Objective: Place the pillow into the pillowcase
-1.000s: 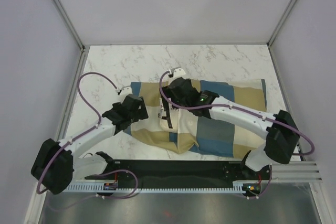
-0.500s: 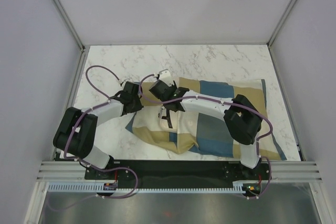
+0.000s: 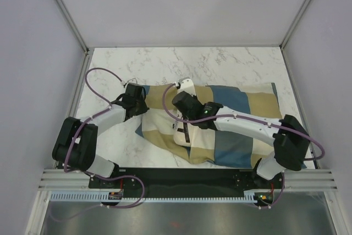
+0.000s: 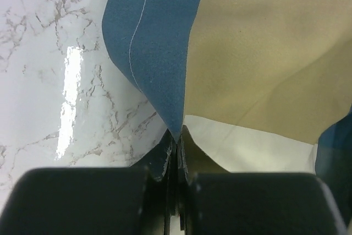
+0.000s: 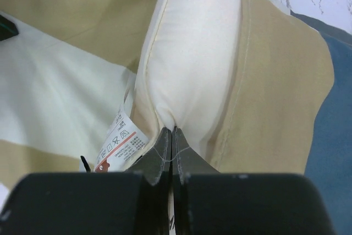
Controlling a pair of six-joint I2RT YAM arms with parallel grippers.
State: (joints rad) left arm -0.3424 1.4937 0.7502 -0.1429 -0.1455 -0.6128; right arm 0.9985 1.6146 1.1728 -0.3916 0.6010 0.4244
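Observation:
The blue, tan and cream checked pillowcase [image 3: 242, 108] lies spread across the marble table. Its left edge, a blue fold [image 4: 159, 48], is pinched by my left gripper [image 4: 176, 137], which is shut on it; in the top view that left gripper [image 3: 143, 104] sits at the cloth's left corner. The cream pillow [image 5: 192, 53] bulges out of the tan cloth of the pillowcase [image 5: 275, 97]. My right gripper [image 5: 172, 130] is shut on the pillow's skin. From above, the right gripper [image 3: 181, 115] hangs over the pillow [image 3: 180, 129], most of which the cloth hides.
A white care label [image 5: 118, 142] with red print hangs left of the right fingers. Marble tabletop [image 3: 220, 61] stretches behind and left of the cloth. Grey walls enclose the table, and a black rail [image 3: 181, 177] runs along the near edge.
Both grippers have gone from open to shut, the left on the pillowcase edge, the right on the pillow. Both arms shifted, and the pillow's still uncovered end has moved a little to the right with the cloth.

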